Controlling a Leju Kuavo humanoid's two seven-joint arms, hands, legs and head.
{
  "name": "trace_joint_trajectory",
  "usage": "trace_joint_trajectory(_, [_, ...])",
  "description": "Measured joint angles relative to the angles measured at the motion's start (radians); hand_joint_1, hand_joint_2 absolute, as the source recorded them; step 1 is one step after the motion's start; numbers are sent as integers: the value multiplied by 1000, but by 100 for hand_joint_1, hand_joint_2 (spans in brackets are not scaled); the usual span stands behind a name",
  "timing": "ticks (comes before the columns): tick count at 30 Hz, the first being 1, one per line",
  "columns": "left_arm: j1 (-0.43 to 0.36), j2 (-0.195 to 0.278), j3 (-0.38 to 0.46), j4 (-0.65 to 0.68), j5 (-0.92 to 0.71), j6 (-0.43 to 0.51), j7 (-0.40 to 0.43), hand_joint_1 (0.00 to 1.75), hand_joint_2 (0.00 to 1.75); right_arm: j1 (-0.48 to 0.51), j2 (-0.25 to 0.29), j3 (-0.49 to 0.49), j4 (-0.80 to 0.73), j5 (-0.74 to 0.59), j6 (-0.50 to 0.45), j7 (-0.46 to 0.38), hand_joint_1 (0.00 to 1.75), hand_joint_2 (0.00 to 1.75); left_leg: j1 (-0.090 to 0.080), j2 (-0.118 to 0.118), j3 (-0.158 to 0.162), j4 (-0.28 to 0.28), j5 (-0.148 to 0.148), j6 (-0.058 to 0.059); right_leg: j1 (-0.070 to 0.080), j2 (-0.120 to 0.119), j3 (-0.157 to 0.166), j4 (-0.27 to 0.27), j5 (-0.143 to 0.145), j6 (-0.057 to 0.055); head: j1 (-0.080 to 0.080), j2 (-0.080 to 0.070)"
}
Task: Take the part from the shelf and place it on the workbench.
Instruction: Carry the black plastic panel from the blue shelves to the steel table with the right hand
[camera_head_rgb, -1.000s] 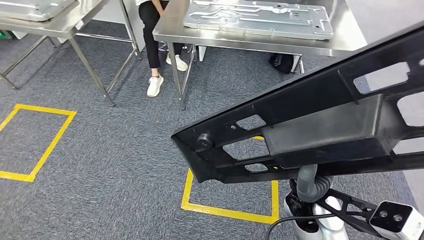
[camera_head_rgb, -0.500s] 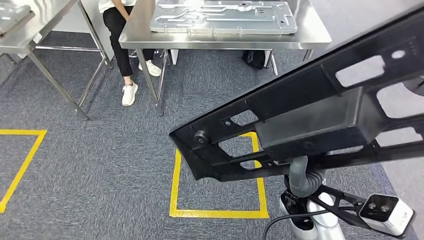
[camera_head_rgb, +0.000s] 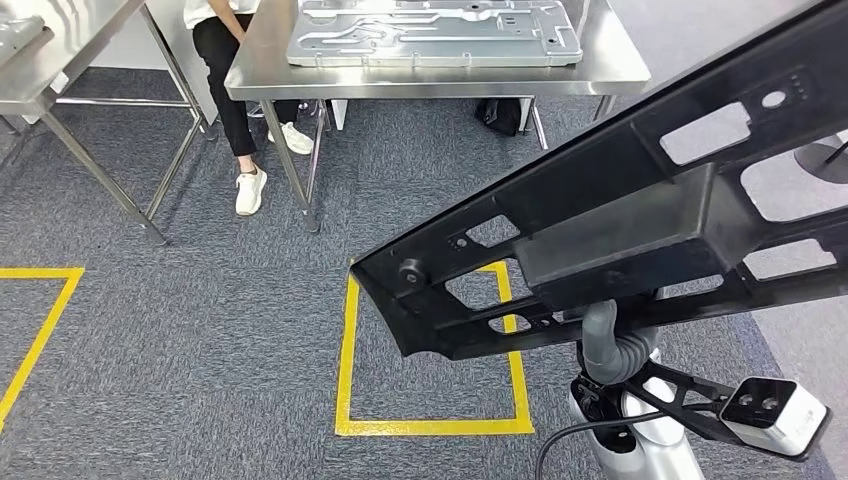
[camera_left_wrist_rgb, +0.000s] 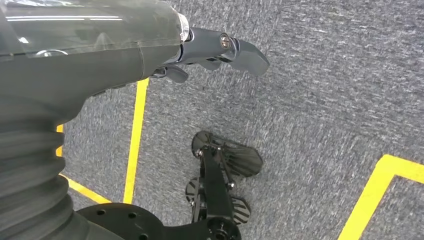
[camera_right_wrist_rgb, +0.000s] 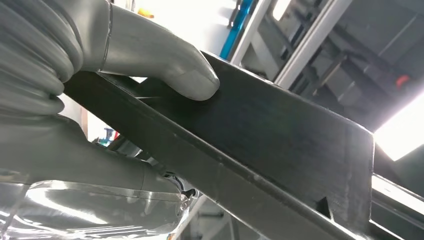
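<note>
A: Item one, the part (camera_head_rgb: 640, 215). Where is it sitting?

B: Long black moulded plastic frame with cut-out windows and a round boss near its pointed end. It is hanging in the air above the grey carpet (camera_head_rgb: 200, 330), tilting from lower left up to upper right across the head view. It is not touching the workbench (camera_head_rgb: 430, 75).

A: Right hand (camera_right_wrist_rgb: 95, 95)?

B: It is gripping the part. In the right wrist view the thick grey thumb is pressing flat onto the black surface, with the rest of the hand lying under the frame's edge.

A: Left hand (camera_left_wrist_rgb: 210, 50)?

B: It is hanging over the carpet and holding nothing. Its dark fingers are lying loosely extended, slightly apart.

A: Item two, the workbench?

B: Stainless steel, standing well ahead of the part. A large pressed metal panel (camera_head_rgb: 435, 30) is lying on it, reaching almost to its near edge.

A: Other entries?

B: Yellow tape square (camera_head_rgb: 430, 425) on the carpet, directly below the part. A person's dark-trousered legs and white shoes (camera_head_rgb: 250, 190) are showing beside the workbench's left legs. A second steel table (camera_head_rgb: 60, 60) is standing further left
</note>
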Motion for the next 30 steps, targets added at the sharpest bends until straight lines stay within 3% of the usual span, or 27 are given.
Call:
trace_joint_trajectory(2, [0, 0, 0, 0, 0, 0, 0, 0, 175, -1, -1, 3, 0, 1, 0, 0, 175, 175, 3, -1, -5, 19, -17, -11, -3, 2, 5, -7, 3, -13, 0, 0])
trace_joint_trajectory(3, [0, 1, 0, 0, 0, 0, 0, 0, 175, -1, -1, 4, 0, 1, 0, 0, 175, 175, 4, -2, -20, 56, -41, -14, -4, 3, 7, -11, 4, -20, 0, 0])
trace_joint_trajectory(6, [2, 2, 0, 0, 0, 1, 0, 0, 175, -1, -1, 8, 5, 2, 1, 0, 175, 175, 5, -4, -112, 251, -130, -19, 1, 6, 9, -12, 3, -30, 0, 0])
trace_joint_trajectory(7, [3, 2, 0, 0, 0, 1, 0, 0, 175, -1, -1, 9, 7, 2, 1, 0, 175, 175, 5, -4, -132, 289, -136, -19, 2, 8, 10, -11, 2, -31, 0, 0])
trace_joint_trajectory(8, [4, 2, 0, 0, 0, 1, 0, 0, 175, 0, -1, 10, 9, 3, 1, 0, 175, 175, 5, -4, -134, 289, -122, -19, 3, 10, 11, -11, 1, -31, 0, 0])
trace_joint_trajectory(9, [5, 2, 0, 0, 0, 1, 0, 0, 175, 0, -1, 12, 11, 4, 1, 0, 175, 175, 5, -4, -115, 244, -89, -16, 4, 13, 14, -10, 0, -30, 0, 0])
trace_joint_trajectory(11, [5, 3, 0, 0, 0, 1, -1, 0, 175, 0, 0, 15, 11, 9, 2, 0, 175, 175, 3, -8, -50, 101, -20, -9, 7, 17, 17, -7, -5, -25, 0, 0])
trace_joint_trajectory(13, [5, 3, 0, 0, 0, 1, -4, 0, 175, 0, 1, 16, 12, 17, 5, 0, 175, 175, 0, -12, -13, 19, 3, 2, 9, 20, 15, -3, -7, -16, 0, 0])
trace_joint_trajectory(17, [6, 3, 0, 0, -1, 1, -10, 0, 175, -3, 5, 21, 13, 23, -1, 0, 175, 175, 0, -12, -7, 4, 2, 26, 7, 18, 8, 14, -19, 7, 0, 0])
trace_joint_trajectory(19, [5, 3, 0, 0, -3, -1, -12, 0, 175, -8, 5, 25, 13, 22, -14, 0, 175, 175, 3, -11, -3, 0, 2, 37, 4, 14, -33, 101, -64, 16, 0, 0])
trace_joint_trajectory(21, [4, 3, 0, 0, -4, -1, -12, 0, 175, -12, 5, 30, 15, 21, -24, 0, 175, 175, 2, -10, -2, 0, -3, 42, 1, 13, -108, 239, -116, 21, 0, 0])
trace_joint_trajectory(22, [5, 3, 0, 0, -4, -1, -12, 0, 175, -12, 5, 32, 16, 20, -29, 0, 175, 175, 1, -10, 1, 0, -6, 42, 0, 12, -136, 283, -123, 23, 0, 0])
trace_joint_trajectory(23, [5, 3, 0, 0, -5, 0, -12, 0, 175, -12, 5, 34, 18, 19, -33, 0, 175, 175, 1, -10, 5, 1, -10, 41, -2, 11, -146, 291, -109, 24, 0, 0])
trace_joint_trajectory(24, [5, 3, 0, 0, -5, 0, -12, 0, 175, -13, 5, 37, 19, 18, -37, 0, 175, 175, 1, -10, 11, 1, -15, 39, -3, 9, -134, 257, -78, 23, 0, 0])
trace_joint_trajectory(26, [6, 3, 0, 0, -6, 0, -12, 0, 175, -17, 5, 41, 19, 16, -40, 0, 175, 175, 0, -10, 28, 0, -28, 33, -1, 2, -70, 119, -2, 17, 0, 0])
trace_joint_trajectory(27, [5, 3, 0, 0, -6, -1, -12, 0, 175, -20, 5, 43, 19, 15, -41, 0, 175, 175, -1, -9, 33, 1, -35, 28, 2, -2, -41, 59, 15, 12, 0, 0])
trace_joint_trajectory(28, [5, 3, 0, 0, -7, -1, -12, 0, 175, -23, 5, 45, 19, 13, -41, 0, 175, 175, -2, -9, 37, 0, -41, 23, 5, -5, -23, 22, 18, 7, 0, 0])
trace_joint_trajectory(30, [3, 3, 0, 0, -7, -1, -12, 0, 175, -26, 4, 47, 19, 10, -42, 0, 175, 175, -3, -6, 42, -5, -50, 11, 11, -4, -14, 5, 1, -4, 0, 0])
